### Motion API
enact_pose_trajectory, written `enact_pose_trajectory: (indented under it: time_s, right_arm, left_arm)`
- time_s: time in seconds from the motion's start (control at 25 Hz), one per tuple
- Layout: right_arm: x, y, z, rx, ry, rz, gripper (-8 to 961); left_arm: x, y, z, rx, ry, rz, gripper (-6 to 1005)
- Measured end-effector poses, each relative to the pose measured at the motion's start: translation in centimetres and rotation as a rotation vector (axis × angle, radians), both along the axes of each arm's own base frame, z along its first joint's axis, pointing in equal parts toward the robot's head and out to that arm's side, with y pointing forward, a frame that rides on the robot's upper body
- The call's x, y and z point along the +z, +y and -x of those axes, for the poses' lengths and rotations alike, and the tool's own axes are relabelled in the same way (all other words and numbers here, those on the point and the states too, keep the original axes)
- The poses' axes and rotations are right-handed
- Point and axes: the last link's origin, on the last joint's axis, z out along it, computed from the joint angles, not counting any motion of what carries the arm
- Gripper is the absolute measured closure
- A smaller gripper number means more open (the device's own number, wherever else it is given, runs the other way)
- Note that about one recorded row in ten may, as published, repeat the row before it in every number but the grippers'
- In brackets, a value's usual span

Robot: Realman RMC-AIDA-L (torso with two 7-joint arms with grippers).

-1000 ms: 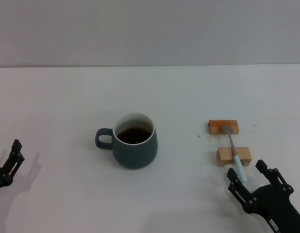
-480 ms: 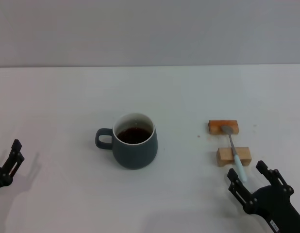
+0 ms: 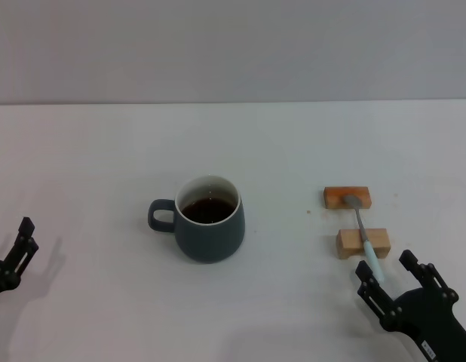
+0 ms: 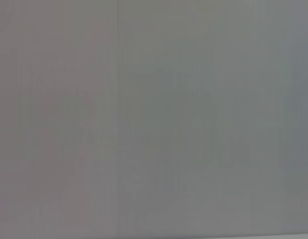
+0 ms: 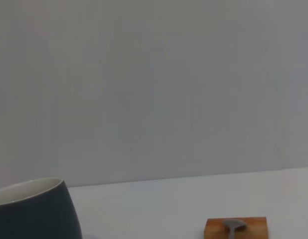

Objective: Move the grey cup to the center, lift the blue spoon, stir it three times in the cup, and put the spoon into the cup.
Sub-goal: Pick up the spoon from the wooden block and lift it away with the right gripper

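Squat slate-grey cup [image 3: 208,219], white inside, holding dark brown liquid: upright near mid-bench, loop handle at its 9 o'clock. Well apart at the cup's 3 o'clock, the slim blue spoon [image 3: 363,231] (pale blue handle, grey metal neck and bowl) lies bridged across two small wooden blocks: bowl on the darker orange-brown block [image 3: 347,197] at 12 o'clock, neck over the paler block [image 3: 362,243], handle end overhanging toward 6 o'clock.

Right gripper [image 3: 390,280]: black, low at the near edge, just off the handle tip; fingers spread apart, holding nothing. Left gripper [image 3: 18,247]: parked at the far left edge, well clear of the cup; it is open.

Surface: plain white bench [image 3: 105,166], ending at a flat grey wall [image 3: 233,45].

Right wrist view adds a low side-on look: the cup's rim and belly [image 5: 32,209], and the spoon bowl [image 5: 233,225] on the orange-brown block [image 5: 236,229]. Left wrist view shows only blank grey.
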Motion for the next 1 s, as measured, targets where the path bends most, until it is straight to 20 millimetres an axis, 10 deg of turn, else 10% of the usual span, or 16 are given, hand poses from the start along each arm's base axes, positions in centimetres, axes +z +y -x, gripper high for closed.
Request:
enact_pose_trajectory:
  time_s: [1.0]
  right_arm:
    - [-0.34,0.19,0.02,0.006,-0.010,0.031,500]
  left_arm:
    - [0.00,0.08,-0.08,-0.006,0.002,0.001,137]
